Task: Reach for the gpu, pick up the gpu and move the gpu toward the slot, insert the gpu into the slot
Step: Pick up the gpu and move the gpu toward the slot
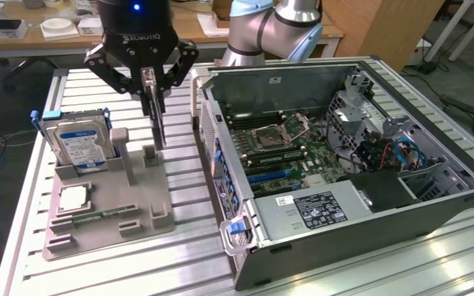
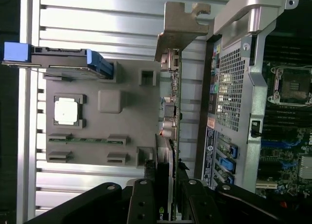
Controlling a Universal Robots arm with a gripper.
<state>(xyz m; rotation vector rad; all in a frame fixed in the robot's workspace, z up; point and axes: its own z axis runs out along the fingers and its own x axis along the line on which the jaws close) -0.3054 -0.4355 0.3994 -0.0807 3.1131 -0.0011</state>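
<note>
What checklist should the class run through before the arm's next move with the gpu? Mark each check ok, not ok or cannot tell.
1. Jaws shut on the gpu: ok.
2. gpu hanging roughly upright: ok.
3. gpu free of the grey holder tray: cannot tell.
4. Computer case open, motherboard exposed: ok.
5. gpu above the motherboard: not ok, it hangs outside the case wall.
6. Hard drive apart from the gpu: ok.
</note>
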